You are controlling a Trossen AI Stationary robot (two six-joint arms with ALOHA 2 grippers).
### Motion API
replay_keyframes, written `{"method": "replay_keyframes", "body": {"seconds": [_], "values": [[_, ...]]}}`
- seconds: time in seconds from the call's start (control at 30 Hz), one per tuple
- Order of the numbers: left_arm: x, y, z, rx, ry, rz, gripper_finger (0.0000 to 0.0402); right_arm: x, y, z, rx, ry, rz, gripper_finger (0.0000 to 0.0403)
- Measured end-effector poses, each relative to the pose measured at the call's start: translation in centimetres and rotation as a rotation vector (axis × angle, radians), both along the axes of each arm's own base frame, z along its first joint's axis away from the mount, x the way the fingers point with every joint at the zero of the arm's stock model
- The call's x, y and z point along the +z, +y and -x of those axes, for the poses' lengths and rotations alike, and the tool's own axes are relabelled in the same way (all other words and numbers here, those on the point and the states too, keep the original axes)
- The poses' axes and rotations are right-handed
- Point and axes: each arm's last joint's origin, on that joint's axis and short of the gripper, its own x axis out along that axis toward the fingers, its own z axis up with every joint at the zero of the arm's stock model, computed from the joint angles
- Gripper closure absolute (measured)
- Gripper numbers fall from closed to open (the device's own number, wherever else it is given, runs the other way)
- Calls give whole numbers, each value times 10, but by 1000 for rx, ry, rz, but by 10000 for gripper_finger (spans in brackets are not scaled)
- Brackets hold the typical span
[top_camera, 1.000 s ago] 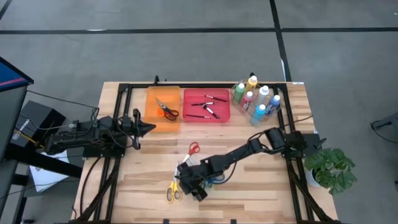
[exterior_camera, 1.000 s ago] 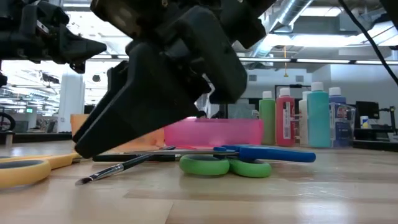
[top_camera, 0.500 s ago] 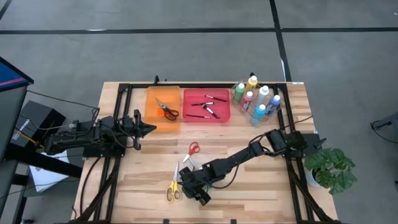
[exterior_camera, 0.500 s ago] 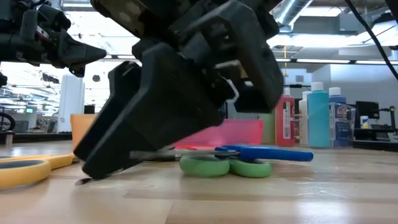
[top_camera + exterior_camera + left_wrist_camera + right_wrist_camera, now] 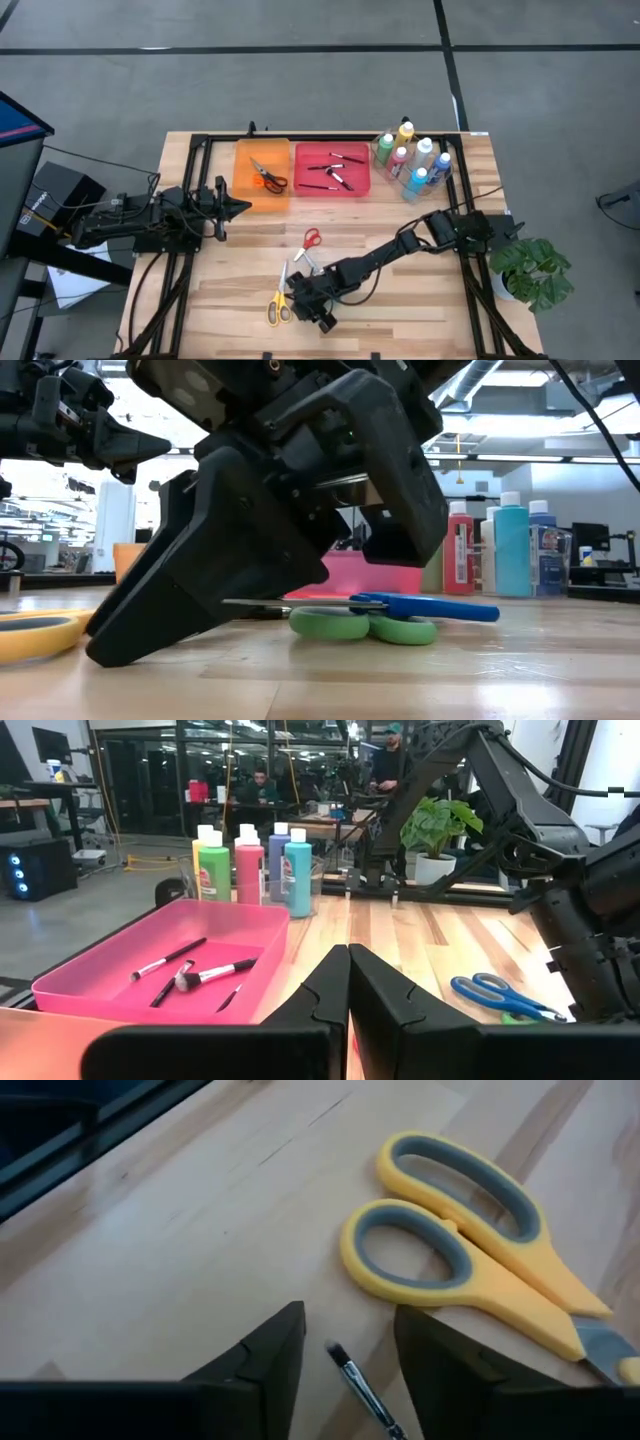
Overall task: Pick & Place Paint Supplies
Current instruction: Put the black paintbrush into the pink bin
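Right gripper [image 5: 345, 1345] straddles the thin dark-handled brush [image 5: 362, 1390] beside yellow scissors [image 5: 470, 1255], jaws apart, lined up to pinch; left gripper [image 5: 348, 982] waits closed.

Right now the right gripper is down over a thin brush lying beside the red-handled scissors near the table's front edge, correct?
Not quite. In the right wrist view the right gripper straddles the brush, but the scissors beside it are the yellow-handled scissors, not red-handled ones. The rest holds: they lie near the table's front edge, as the high view shows.
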Motion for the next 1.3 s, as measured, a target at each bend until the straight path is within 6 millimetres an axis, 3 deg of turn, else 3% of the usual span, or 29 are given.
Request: {"method": "replay_keyframes", "body": {"seconds": [0.5, 0.77, 1.0, 1.3], "values": [[0, 0, 0, 0, 1, 0, 399, -6, -2, 4, -33, 66, 23, 390], [0, 0, 0, 0, 1, 0, 399, -5, -3, 4, -55, 45, 50, 401], [0, 0, 0, 0, 1, 0, 399, 24, -7, 7, -69, 7, 71, 402], [0, 0, 0, -2, -5, -1, 399, 101, -8, 15, -50, -157, 4, 403]]}}
